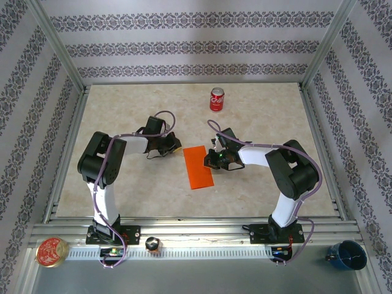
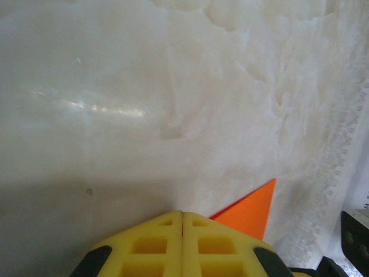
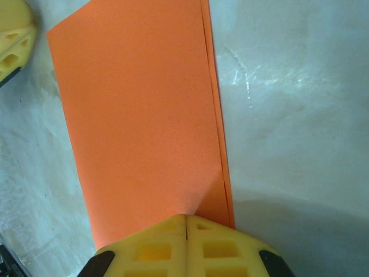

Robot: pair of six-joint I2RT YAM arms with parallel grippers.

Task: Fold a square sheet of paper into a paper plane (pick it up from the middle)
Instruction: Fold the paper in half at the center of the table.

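Observation:
The square sheet of paper (image 1: 198, 166) is bright orange and lies flat mid-table, doubled over into a long rectangle; two layer edges run along its right side (image 3: 216, 115). My right gripper (image 1: 211, 160) is shut, and its yellow tips (image 3: 186, 216) rest on the paper near that doubled edge, where a small pucker shows. My left gripper (image 1: 176, 149) is shut too, with its tips (image 2: 183, 212) on bare table just beside the paper's far left corner (image 2: 251, 216). One left finger (image 3: 14, 34) appears in the right wrist view. A paper plane is out of view.
A red soda can (image 1: 217, 99) stands upright behind the paper. Metal frame rails (image 1: 196, 223) border the marbled table (image 1: 122, 116). Beyond the near rail sit a gold tin (image 1: 52, 252), a small dark object (image 1: 152, 245) and a blue cup (image 1: 346, 256).

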